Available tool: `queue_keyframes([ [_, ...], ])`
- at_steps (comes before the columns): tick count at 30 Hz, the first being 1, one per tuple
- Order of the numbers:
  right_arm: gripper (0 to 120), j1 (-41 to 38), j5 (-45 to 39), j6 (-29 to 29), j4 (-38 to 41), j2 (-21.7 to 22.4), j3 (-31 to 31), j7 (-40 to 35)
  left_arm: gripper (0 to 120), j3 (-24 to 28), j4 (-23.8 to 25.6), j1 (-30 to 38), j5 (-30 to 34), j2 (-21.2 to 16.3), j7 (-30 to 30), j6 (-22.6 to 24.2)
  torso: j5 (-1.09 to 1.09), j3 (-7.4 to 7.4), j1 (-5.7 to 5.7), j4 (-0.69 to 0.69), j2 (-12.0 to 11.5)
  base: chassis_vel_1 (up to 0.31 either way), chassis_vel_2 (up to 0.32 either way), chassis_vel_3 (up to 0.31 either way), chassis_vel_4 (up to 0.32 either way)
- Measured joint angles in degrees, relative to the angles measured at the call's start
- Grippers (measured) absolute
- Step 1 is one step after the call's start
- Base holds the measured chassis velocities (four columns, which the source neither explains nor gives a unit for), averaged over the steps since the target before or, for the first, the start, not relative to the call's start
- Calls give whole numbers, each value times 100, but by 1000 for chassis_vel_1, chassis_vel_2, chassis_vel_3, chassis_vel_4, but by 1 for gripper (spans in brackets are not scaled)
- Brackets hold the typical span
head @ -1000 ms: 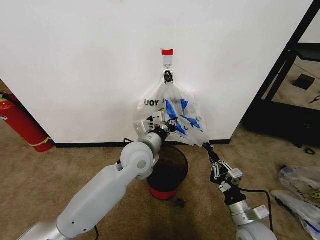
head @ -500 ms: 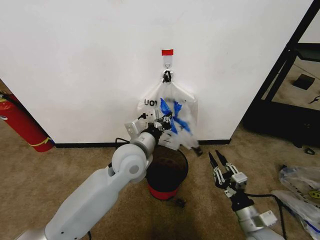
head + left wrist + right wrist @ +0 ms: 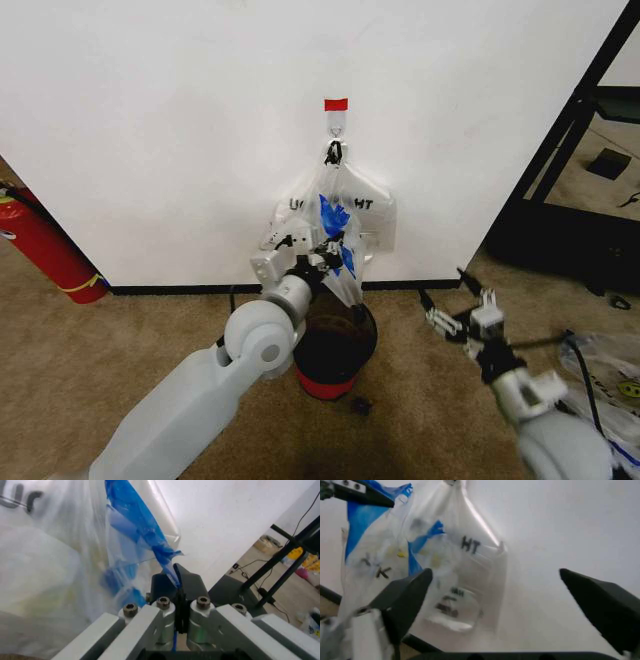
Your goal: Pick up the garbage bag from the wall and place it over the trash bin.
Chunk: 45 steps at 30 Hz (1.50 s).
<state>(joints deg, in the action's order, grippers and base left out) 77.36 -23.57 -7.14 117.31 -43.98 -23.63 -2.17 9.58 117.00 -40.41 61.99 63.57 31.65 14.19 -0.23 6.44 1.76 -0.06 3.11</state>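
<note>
The garbage bag (image 3: 335, 215), translucent white with blue patches and black print, hangs from a hook on the wall under a red tape mark. My left gripper (image 3: 332, 250) is shut on a blue fold of the garbage bag (image 3: 145, 536), just above the trash bin. The trash bin (image 3: 335, 350), black mesh with a red base band, stands on the carpet below the bag. My right gripper (image 3: 462, 300) is open to the right of the bin, apart from the garbage bag (image 3: 435, 555), which hangs ahead of its spread fingers (image 3: 402, 596).
A red fire extinguisher (image 3: 45, 250) leans at the left wall. A black metal rack (image 3: 575, 180) stands at the right. More plastic bags (image 3: 605, 375) lie on the carpet at the right. A small dark object (image 3: 358, 405) lies in front of the bin.
My right gripper let go of the bag's lower right corner and drew back to the right, open. The bag swung back against the wall. My left gripper kept its hold and shifted slightly.
</note>
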Motion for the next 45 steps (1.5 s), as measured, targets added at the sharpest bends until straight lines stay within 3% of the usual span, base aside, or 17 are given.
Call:
queue_keyframes([
  [3,100,-1087,-366,94,-404,421,890,148,0,-8,-35,9,0,-19,-1,1,0,0,0,3,0,0,0,0,0],
  [6,100,-1610,-411,107,-626,534,1364,247,0,-18,-41,9,0,-22,-2,2,-1,0,0,3,0,0,0,0,0],
  [8,100,-2323,-391,137,-972,590,2052,343,0,-33,-45,-2,0,-23,-3,2,0,0,0,-1,0,0,0,0,0],
  [11,100,-2944,-200,141,-1288,521,2655,385,0,-35,-45,-26,0,-9,-3,3,-1,1,0,0,0,0,0,0,0],
  [13,100,-2993,-181,141,-1313,510,2702,387,0,-35,-44,-29,0,-5,-3,3,0,1,1,0,0,0,0,0,0],
  [16,100,-3706,106,170,-1696,245,3378,429,0,-41,-34,-68,-15,29,-3,4,-2,0,0,0,0,0,0,0,0],
  [20,100,-4137,404,169,-2114,-26,3785,432,0,-35,-9,-129,-8,34,5,3,-1,0,0,0,0,0,0,0,0],
  [27,93,-4340,566,157,-2473,-281,3994,451,0,-33,42,-168,-25,24,5,3,-2,0,0,-1,0,0,0,0,0],
  [34,65,-4345,769,133,-2688,-713,4016,423,0,-46,90,-173,1,-23,9,5,0,0,0,2,0,0,0,0,0],
  [38,53,-4325,779,136,-2674,-713,4006,373,0,-50,120,-208,-3,-32,14,7,-1,-1,0,-1,0,0,0,0,0],
  [41,39,-4201,748,141,-2631,-707,3902,316,0,-61,130,-246,-16,-68,14,7,-1,0,0,0,0,0,0,0,0],
  [45,31,-4127,713,151,-2555,-676,3848,282,0,-61,128,-252,-40,-80,13,7,-1,-1,0,0,0,0,0,0,0],
])
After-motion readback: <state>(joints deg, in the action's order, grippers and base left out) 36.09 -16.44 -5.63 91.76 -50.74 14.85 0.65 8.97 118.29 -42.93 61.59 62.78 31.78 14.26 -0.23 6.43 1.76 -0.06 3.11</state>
